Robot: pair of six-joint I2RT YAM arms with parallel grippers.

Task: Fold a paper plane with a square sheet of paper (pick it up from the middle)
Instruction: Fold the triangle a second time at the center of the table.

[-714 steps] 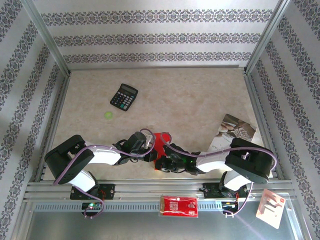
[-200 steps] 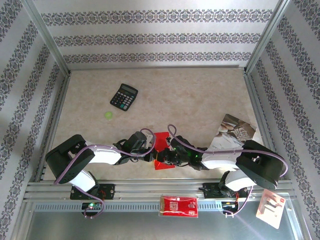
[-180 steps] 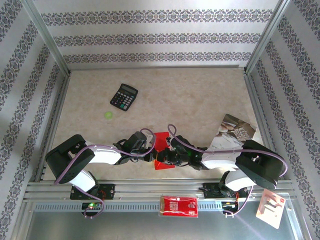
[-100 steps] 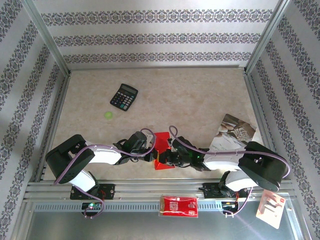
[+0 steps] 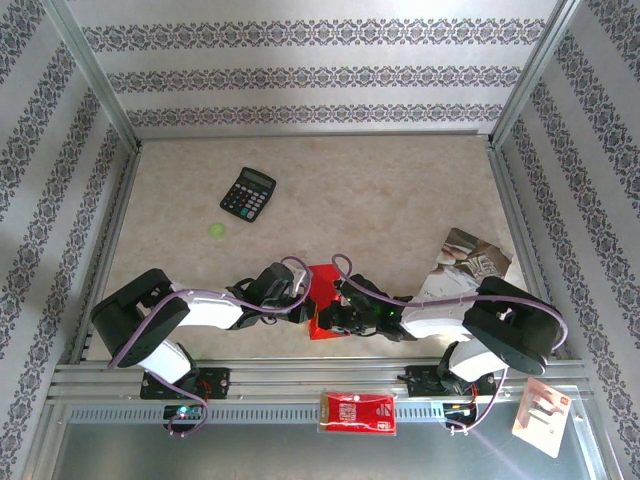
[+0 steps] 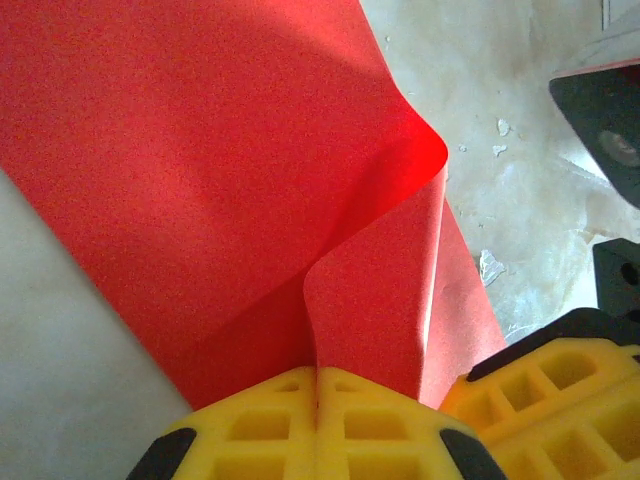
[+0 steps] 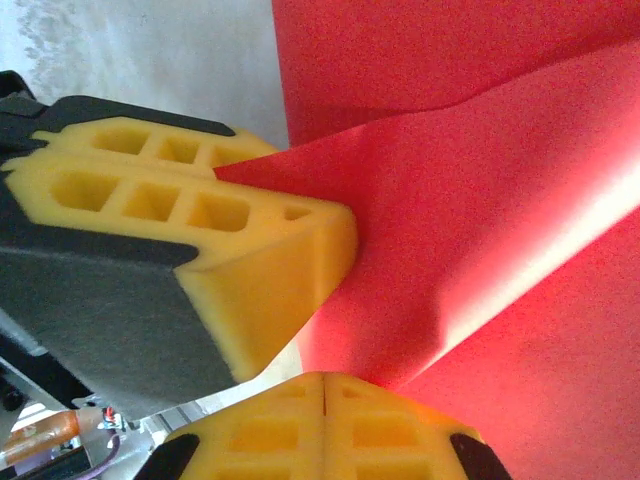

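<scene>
Tear risk: your left gripper (image 6: 317,382) clamps the square sheet of paper (image 6: 200,150) by a raised fold, so don't pull.

Red paper (image 6: 200,150): edges beyond frame

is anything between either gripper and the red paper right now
Nothing visible stands between them. The left gripper has its jaws shut on the square sheet of paper, pinching a raised fold; the right gripper is shut with no paper between its jaws.
</scene>
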